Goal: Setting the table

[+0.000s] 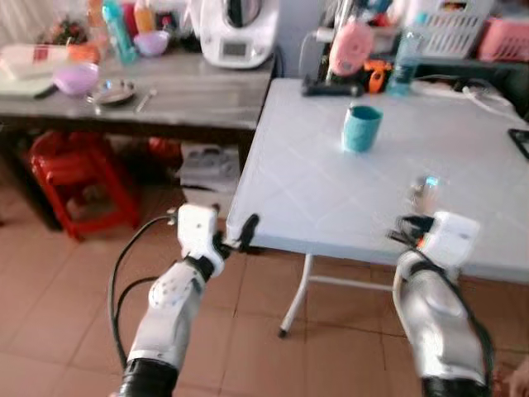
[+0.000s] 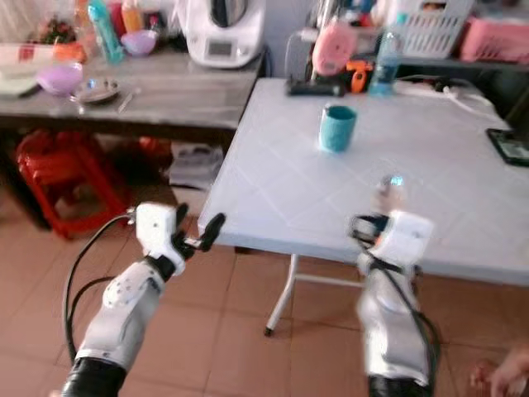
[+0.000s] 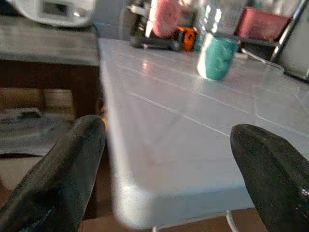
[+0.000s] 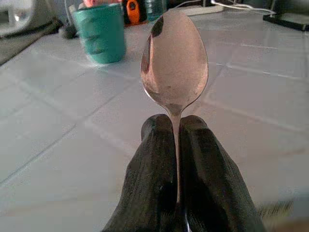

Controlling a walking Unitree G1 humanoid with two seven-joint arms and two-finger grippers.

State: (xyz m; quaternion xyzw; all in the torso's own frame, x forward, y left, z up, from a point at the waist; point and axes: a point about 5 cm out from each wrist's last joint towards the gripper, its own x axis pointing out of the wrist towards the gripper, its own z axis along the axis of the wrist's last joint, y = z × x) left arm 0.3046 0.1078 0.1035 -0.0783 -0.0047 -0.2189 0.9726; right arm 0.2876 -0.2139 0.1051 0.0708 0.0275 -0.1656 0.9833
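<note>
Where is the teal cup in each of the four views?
Left eye view: teal cup on the white table, upper middle.
Right eye view: upper middle.
Left wrist view: upper right.
Right wrist view: upper left, behind the spoon.
Shared landmark: the orange tool behind it.

Glossy metal spoon (image 4: 175, 63), matt black gripper fingers (image 4: 153, 183), smooth pale plastic-looking table (image 1: 331, 178).

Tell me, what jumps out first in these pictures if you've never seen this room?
The metal spoon stands out most: the right gripper pinches its handle between shut fingers and holds it above the near part of the pale folding table. Farther back on that table stands a teal cup. The left gripper is open at the table's near left corner.
</note>
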